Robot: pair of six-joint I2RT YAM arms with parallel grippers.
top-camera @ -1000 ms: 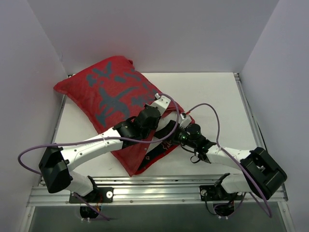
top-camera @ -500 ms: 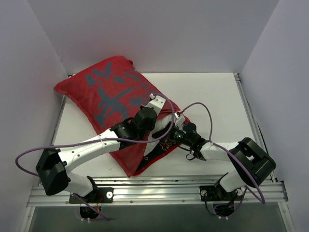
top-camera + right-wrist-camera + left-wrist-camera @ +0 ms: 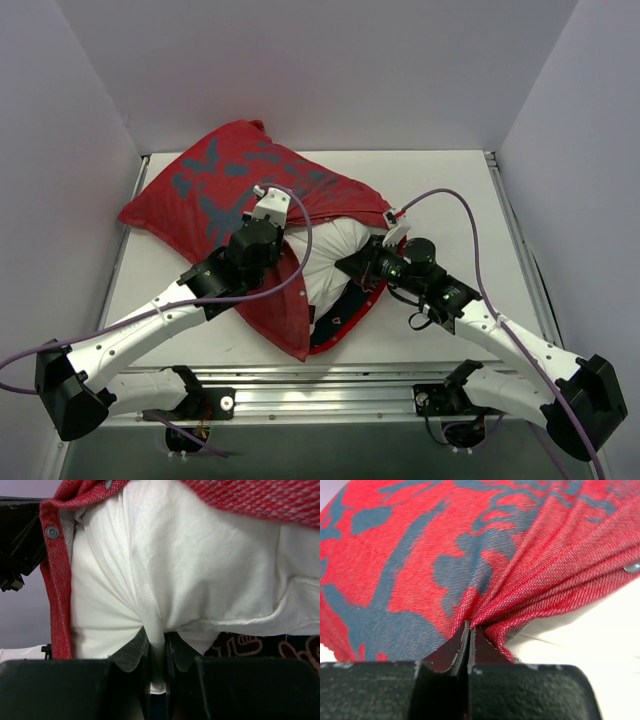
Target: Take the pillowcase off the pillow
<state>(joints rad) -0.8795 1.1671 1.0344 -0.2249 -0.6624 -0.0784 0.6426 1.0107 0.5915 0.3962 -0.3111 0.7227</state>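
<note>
The left fingers (image 3: 463, 639) are pinched shut on a gathered fold of the coarse-woven red pillowcase (image 3: 415, 555), whose pleats fan out ahead of them. The right fingers (image 3: 175, 652) clamp a wrinkled tuck of the smooth, plump white pillow (image 3: 200, 570), which bulges just beyond them from the sleeve's snap-studded hem (image 3: 52, 570).

Most of the pillow (image 3: 335, 262) lay hidden inside the pillowcase (image 3: 225, 185), with only a white bulge showing at its open end. In the left wrist view the pillowcase ran off the top and side edges. The fingertips of the right end effector (image 3: 157, 647) seemed buried in pinched white fabric.
</note>
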